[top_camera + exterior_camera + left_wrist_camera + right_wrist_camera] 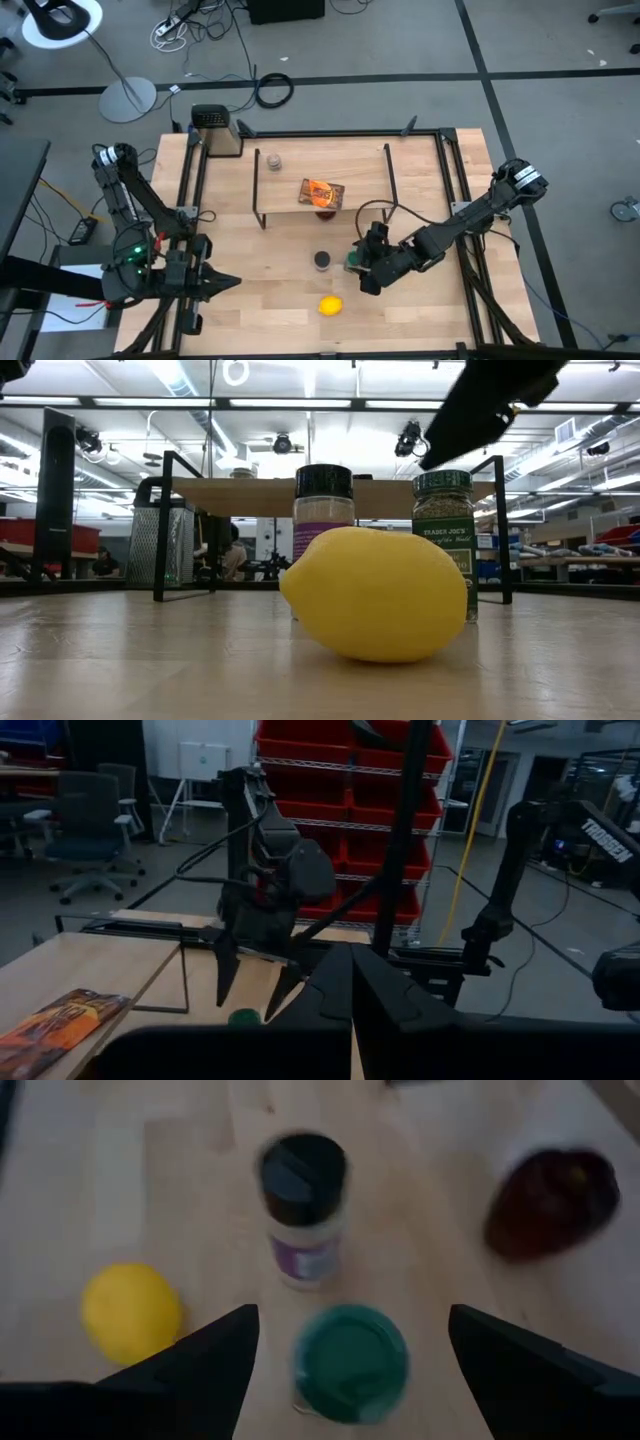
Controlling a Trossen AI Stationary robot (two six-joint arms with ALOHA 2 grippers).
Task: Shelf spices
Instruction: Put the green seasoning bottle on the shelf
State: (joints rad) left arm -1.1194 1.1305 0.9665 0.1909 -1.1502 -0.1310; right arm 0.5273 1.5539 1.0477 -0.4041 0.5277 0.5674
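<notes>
Even, bright light is cast from overhead across the high view, and only short, soft shadows are thrown on the counter (270, 290). In the low view, ceiling strip lights glare at twelve o'clock, the lemon (375, 593) is held in sharp focus, and the room behind is rendered softer. Motion blur is seen in the right wrist view, where the green jar (350, 1362) and the purple jar (303, 1205) are smeared, while the left wrist view is dimmer, its own fingers (385, 995) shown as dark silhouette.

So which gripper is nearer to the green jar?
The right gripper: its open fingers hang just above the green jar, one each side. The left gripper waits far off at the table's left edge.
</notes>
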